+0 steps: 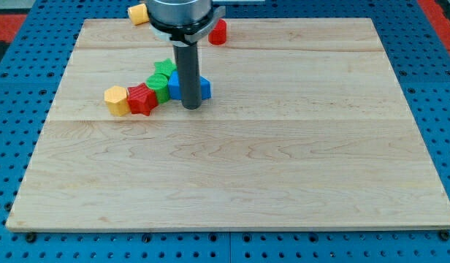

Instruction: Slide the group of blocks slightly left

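My tip (191, 107) is down on the wooden board (232, 183), planted right against the blue block (203, 87), partly covering it from the view's bottom side. No jaws on this rig, just the bare rod, holding nothing. The group runs off to the view's left of the tip: two green blocks (160, 79) touching the blue, then a red star-like block (142, 99), then a yellow block (117, 100) at the far end. Well apart near the view's top sit a red cylinder (218, 32) and an orange-yellow block (138, 13) at the board's edge.
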